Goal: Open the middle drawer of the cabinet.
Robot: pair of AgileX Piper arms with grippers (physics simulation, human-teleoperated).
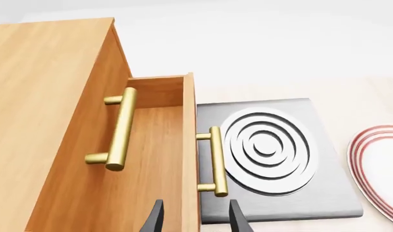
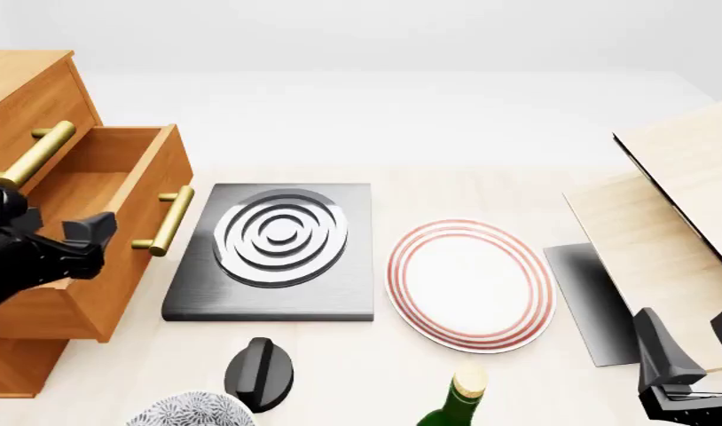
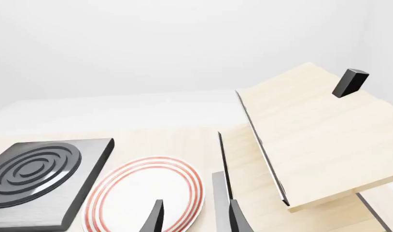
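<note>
Two arms at the worktop (image 2: 480, 133). Cabinet (image 2: 24, 84) stands at front view's left edge. Middle drawer (image 2: 124, 231) is pulled well out of the cabinet front, pale interior exposed, its brass bar handle (image 2: 166, 220) facing the grey hob plate (image 2: 278, 253) with concentric rings. Upper drawer handle (image 2: 32, 153) sits above and further back, that drawer flush with the cabinet.

Left tool (image 1: 191, 217): fingers parted, nothing between them, hanging near the open drawer's front edge, clear of its handle (image 1: 215, 159). In the front view the left arm overlaps the drawer's near side.

Right tool (image 2: 693, 351): fingers apart, empty, low at front view's right, over the pale wooden boards (image 2: 680, 204).

Red-ringed plate (image 2: 470, 284) lies just beside the hob plate. A black knob (image 2: 259, 373), a patterned bowl (image 2: 190, 413) and a green bottle (image 2: 456, 404) sit along the near edge.
</note>
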